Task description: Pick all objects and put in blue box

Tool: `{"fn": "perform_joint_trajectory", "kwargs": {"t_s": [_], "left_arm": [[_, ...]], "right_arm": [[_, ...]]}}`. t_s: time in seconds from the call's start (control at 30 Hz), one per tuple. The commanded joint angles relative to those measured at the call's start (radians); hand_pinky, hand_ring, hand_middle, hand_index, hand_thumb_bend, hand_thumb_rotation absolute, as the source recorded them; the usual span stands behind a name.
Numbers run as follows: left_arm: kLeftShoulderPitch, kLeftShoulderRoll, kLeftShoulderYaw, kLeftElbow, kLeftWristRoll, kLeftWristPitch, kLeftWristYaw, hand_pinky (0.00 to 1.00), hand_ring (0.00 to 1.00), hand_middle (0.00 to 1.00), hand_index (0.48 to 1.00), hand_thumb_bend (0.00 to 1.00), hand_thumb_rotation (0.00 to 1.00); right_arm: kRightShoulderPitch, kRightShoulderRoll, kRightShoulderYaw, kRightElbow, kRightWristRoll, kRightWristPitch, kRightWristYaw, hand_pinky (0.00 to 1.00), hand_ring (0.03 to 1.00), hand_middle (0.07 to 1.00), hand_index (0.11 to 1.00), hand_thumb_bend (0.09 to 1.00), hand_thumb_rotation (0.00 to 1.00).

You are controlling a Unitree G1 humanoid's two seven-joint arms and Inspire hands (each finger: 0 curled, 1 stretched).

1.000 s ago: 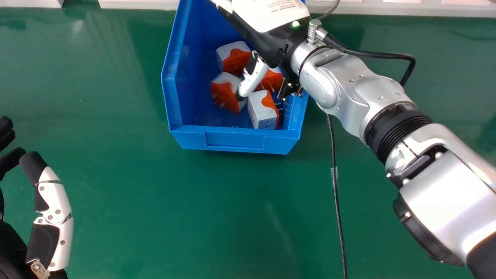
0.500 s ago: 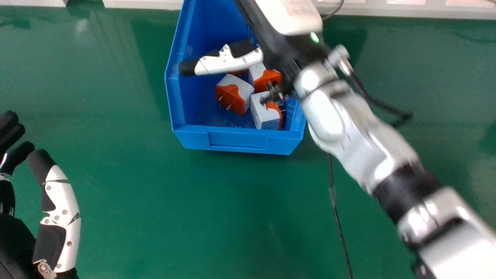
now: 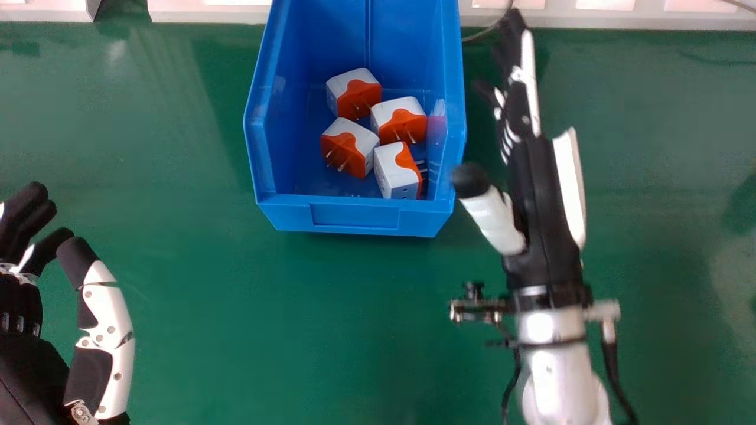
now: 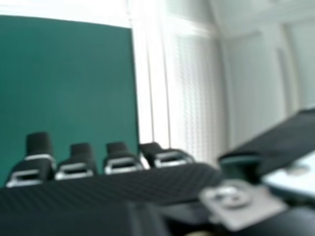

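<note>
head view: the right hand (image 3: 540,203) is released, fingers stretched out, over the green bench (image 3: 283,330). just left of its thumb sits the blue box (image 3: 354,216), with four white-and-orange plug adapters (image 3: 396,171) inside. farther left, well apart, is the left hand (image 3: 105,316), fingers relaxed.

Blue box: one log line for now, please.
blue box: four white-and-orange plug adapters inside | right hand: right of box, open, empty | left hand: left of box, open
</note>
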Motion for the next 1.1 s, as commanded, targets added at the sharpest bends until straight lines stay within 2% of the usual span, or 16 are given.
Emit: {"fn": "perform_joint_trajectory", "kwargs": {"t_s": [0.0, 0.03, 0.17, 0.3, 0.43, 0.5, 0.57, 0.7, 0.83, 0.9, 1.03, 1.07], "left_arm": [[0.031, -0.080, -0.007, -0.013, -0.015, -0.016, -0.007, 0.66, 0.73, 0.72, 0.723, 0.22, 0.00], [0.030, -0.078, -0.009, -0.014, -0.022, -0.015, -0.012, 0.66, 0.73, 0.72, 0.723, 0.22, 0.00], [0.027, -0.078, -0.010, -0.013, -0.027, -0.015, -0.020, 0.66, 0.73, 0.72, 0.723, 0.22, 0.00], [0.039, -0.089, -0.016, -0.015, -0.003, -0.002, -0.014, 0.66, 0.73, 0.72, 0.724, 0.21, 0.00], [0.044, -0.087, -0.026, -0.021, 0.001, -0.002, -0.015, 0.67, 0.73, 0.72, 0.730, 0.21, 0.00], [0.045, -0.086, -0.029, -0.025, 0.008, -0.001, -0.016, 0.66, 0.73, 0.72, 0.731, 0.21, 0.00], [0.047, -0.081, -0.033, -0.028, 0.010, 0.001, -0.020, 0.66, 0.73, 0.73, 0.733, 0.21, 0.00], [0.047, -0.077, -0.034, -0.029, 0.012, 0.000, -0.021, 0.66, 0.73, 0.73, 0.735, 0.22, 0.00], [0.047, -0.078, -0.033, -0.031, 0.006, -0.004, -0.023, 0.66, 0.74, 0.73, 0.736, 0.22, 0.00], [0.049, -0.076, -0.035, -0.032, -0.005, -0.004, -0.028, 0.66, 0.74, 0.73, 0.736, 0.22, 0.00], [0.053, -0.078, -0.038, -0.037, -0.018, -0.005, -0.035, 0.67, 0.74, 0.73, 0.738, 0.23, 0.00], [0.054, -0.078, -0.037, -0.036, -0.016, -0.006, -0.036, 0.67, 0.74, 0.73, 0.737, 0.23, 0.00]], "right_arm": [[0.058, 0.052, 0.018, 0.003, -0.007, -0.052, -0.013, 0.87, 0.971, 0.999, 1.000, 0.717, 1.00], [0.079, 0.065, 0.026, 0.006, -0.016, -0.062, -0.012, 0.88, 0.975, 0.999, 1.000, 0.721, 1.00], [0.108, 0.090, 0.055, -0.006, -0.043, -0.071, -0.007, 0.90, 0.988, 1.000, 1.000, 0.709, 1.00], [0.111, 0.104, 0.063, 0.000, -0.060, -0.079, -0.018, 0.92, 0.991, 1.000, 1.000, 0.675, 1.00], [0.120, 0.104, 0.074, -0.008, -0.062, -0.065, -0.012, 0.92, 0.998, 1.000, 1.000, 0.677, 1.00], [0.124, 0.104, 0.081, -0.014, -0.070, -0.062, -0.013, 0.92, 1.000, 1.000, 1.000, 0.674, 1.00], [0.127, 0.105, 0.086, -0.016, -0.080, -0.064, -0.019, 0.92, 1.000, 1.000, 1.000, 0.655, 1.00], [0.129, 0.102, 0.092, -0.021, -0.091, -0.065, -0.026, 0.91, 1.000, 1.000, 1.000, 0.634, 1.00], [0.132, 0.104, 0.093, -0.030, -0.094, -0.059, -0.031, 0.92, 1.000, 1.000, 1.000, 0.628, 1.00], [0.132, 0.107, 0.094, -0.031, -0.091, -0.057, -0.035, 0.92, 1.000, 1.000, 1.000, 0.633, 1.00], [0.131, 0.105, 0.096, -0.031, -0.087, -0.056, -0.036, 0.93, 1.000, 1.000, 1.000, 0.641, 1.00], [0.132, 0.105, 0.096, -0.032, -0.088, -0.055, -0.036, 0.93, 1.000, 1.000, 1.000, 0.641, 1.00]]}}
